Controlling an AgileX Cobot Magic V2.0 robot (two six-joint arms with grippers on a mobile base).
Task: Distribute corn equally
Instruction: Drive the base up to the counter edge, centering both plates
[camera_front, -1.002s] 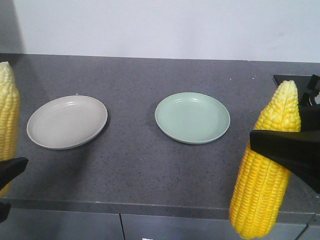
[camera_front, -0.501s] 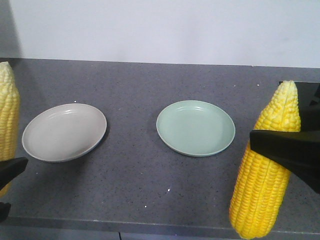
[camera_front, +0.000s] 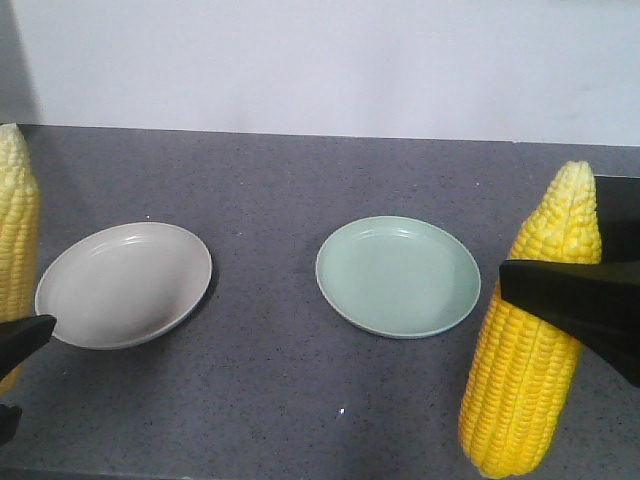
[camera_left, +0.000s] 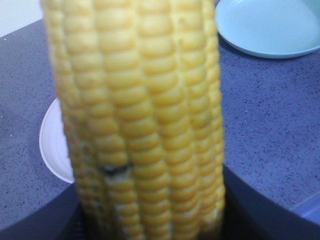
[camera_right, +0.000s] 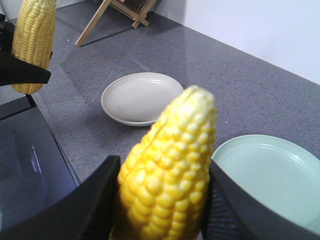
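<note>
Two corn cobs are held upright above a grey counter (camera_front: 270, 180). My left gripper (camera_front: 12, 378) is shut on the lower part of the left cob (camera_front: 15, 230), which fills the left wrist view as a cob (camera_left: 145, 115) between dark jaws at my left gripper (camera_left: 150, 212). The right cob (camera_front: 530, 350) stands tip up with my right gripper (camera_front: 515, 290) shut on its middle. In the right wrist view that cob (camera_right: 170, 170) sits squeezed in my right gripper (camera_right: 165, 200). A beige plate (camera_front: 125, 283) and a green plate (camera_front: 398, 275) lie empty on the counter.
The white wall (camera_front: 320, 60) backs the counter. A dark glossy panel (camera_right: 30, 160) lies at the counter's near side, by the left cob (camera_right: 34, 40). A wooden rack (camera_right: 120, 12) stands at the far end. The plates also show as a beige plate (camera_right: 142, 97) and a green plate (camera_right: 270, 170).
The front view has closed in on the counter: both plates sit lower in the frame and the counter's front edge has almost left view. Both cobs stay gripped as before.
</note>
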